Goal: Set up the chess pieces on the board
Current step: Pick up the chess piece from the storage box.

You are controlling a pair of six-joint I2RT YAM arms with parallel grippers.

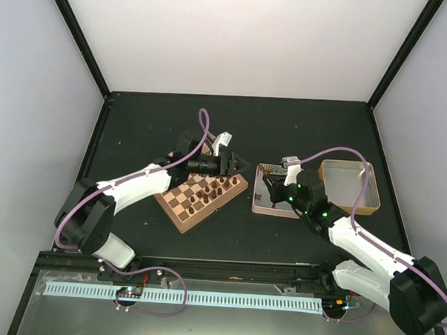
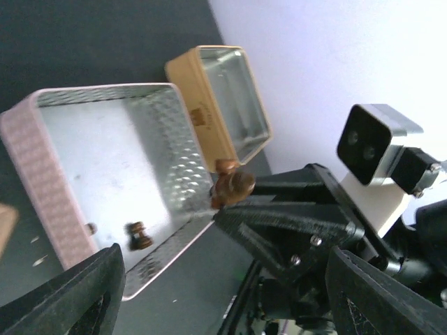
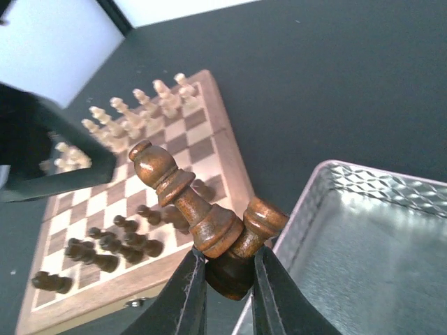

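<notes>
Several dark chess pieces (image 3: 112,244) stand on your board (image 1: 178,210), with your left gripper (image 1: 242,164) spread wide near its far corner. Just beside the board, the silvery tin (image 2: 42,160) holds two pieces. Your right gripper (image 3: 227,279) pinches two more over the tin's rim.

My two white-shelled arms (image 1: 145,180) have black joint housings, and a looping mauve cable (image 1: 204,126) trails each one. Small green lights (image 1: 309,203) glow along my right forearm. My right claw (image 3: 229,262) is matte black angular plastic (tiny silver screws (image 2: 314,241) stud its frame) beside a silver-faced camera block (image 2: 370,143) on a white mount.
</notes>
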